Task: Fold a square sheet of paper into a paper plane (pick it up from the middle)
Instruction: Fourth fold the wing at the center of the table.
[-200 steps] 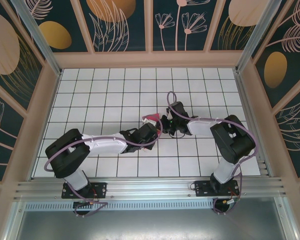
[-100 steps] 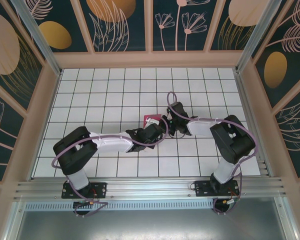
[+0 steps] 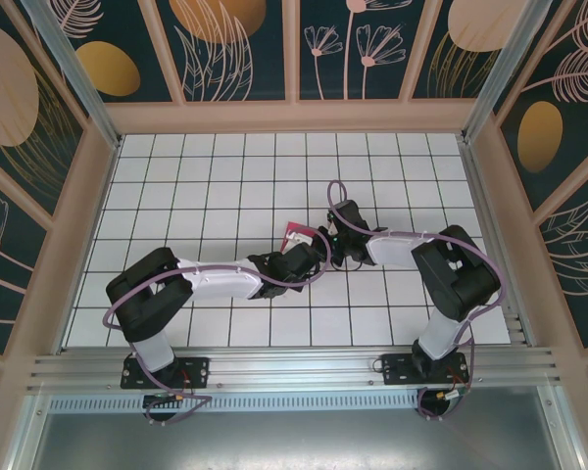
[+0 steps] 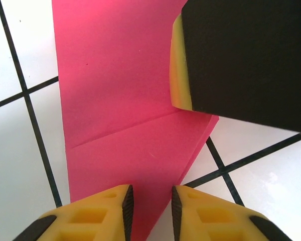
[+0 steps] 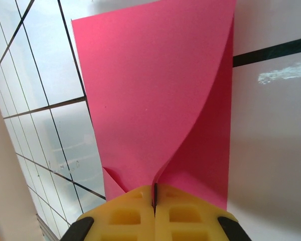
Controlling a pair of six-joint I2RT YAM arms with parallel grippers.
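Paper [image 3: 296, 235], creased, lies at the middle of the bench [image 3: 176, 196], with the right end effector [image 5: 154, 195] clamped on its edge from 3 o'clock. The left end effector [image 4: 149, 203], slightly parted, straddles the 6 o'clock corner; it should press the fold flat slowly, without dragging.

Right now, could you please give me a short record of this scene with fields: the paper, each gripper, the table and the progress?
paper: pink sheet, partly folded, one diagonal crease visible, near the table's middle
left gripper: jaws a little apart, fingertips over the sheet's edge
right gripper: shut on the sheet, pinching a curled-up layer
table: white tiles, dark grid lines
progress: early folds, no pointed dart shape yet
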